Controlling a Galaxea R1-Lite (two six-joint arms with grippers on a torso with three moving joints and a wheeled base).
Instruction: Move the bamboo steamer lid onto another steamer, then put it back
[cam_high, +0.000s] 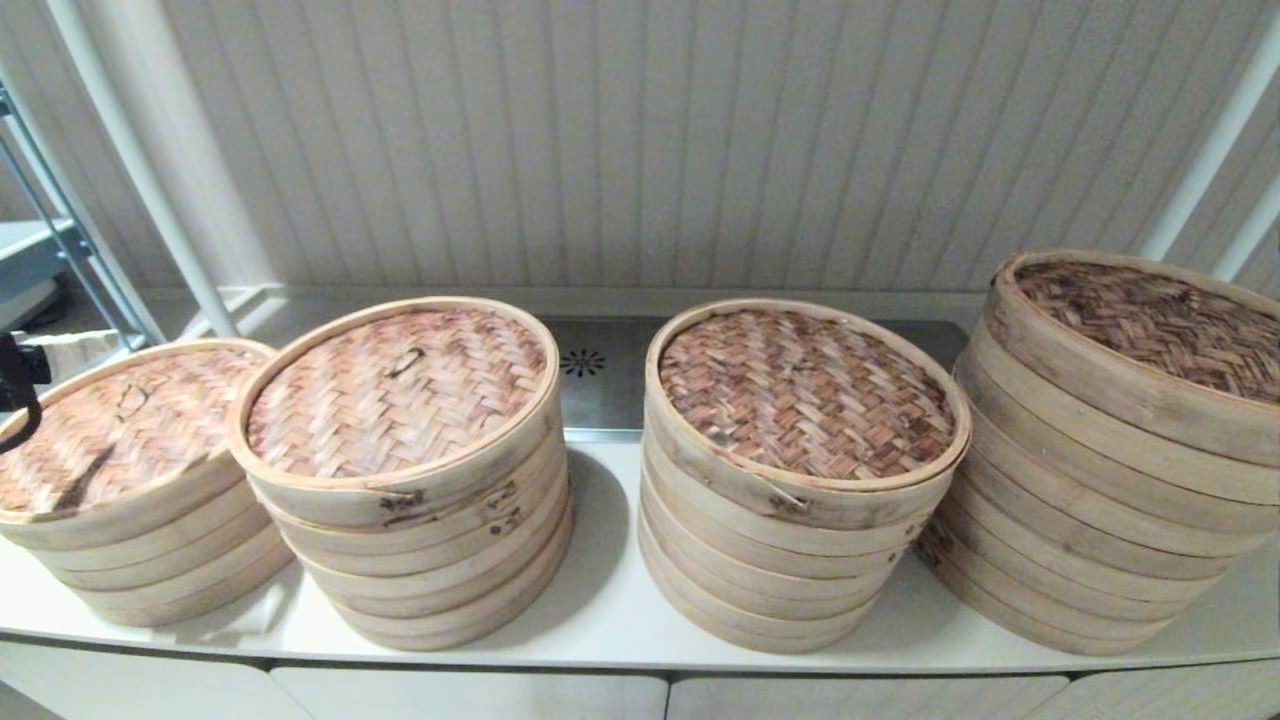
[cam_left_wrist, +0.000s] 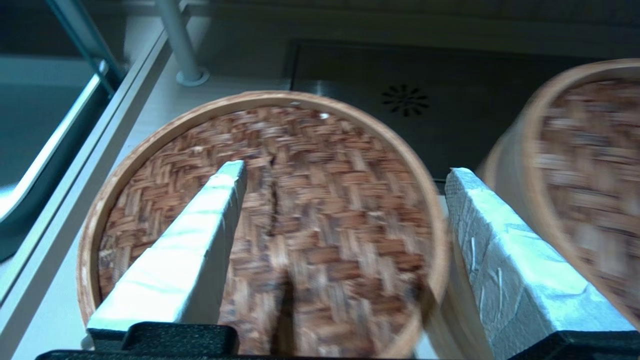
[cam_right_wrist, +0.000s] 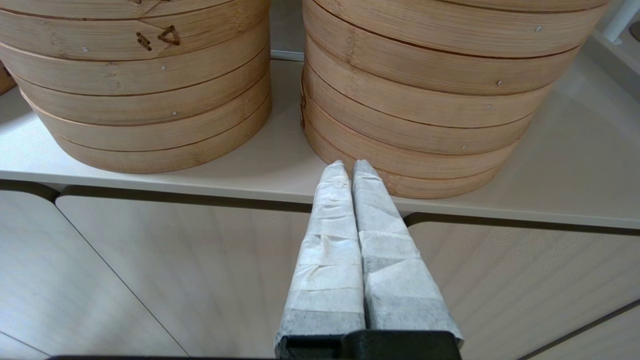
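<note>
The right hand (cam_right_wrist: 348, 167) is parked in front of the desk (cam_right_wrist: 280, 175), its fingers pressed together on nothing, pointing at the two right-hand stacks. The left hand (cam_left_wrist: 345, 172) is the nearer one: it hangs above the leftmost steamer (cam_high: 150, 560) with fingers spread wide and empty. One finger lies over the woven lid (cam_left_wrist: 320, 215), the other past its rim, toward the neighbouring steamer (cam_high: 420, 560). So the lid sits directly beneath the hand, slightly off-centre; its small loop handle (cam_high: 128, 398), judging by the head view, lies just beyond.
</note>
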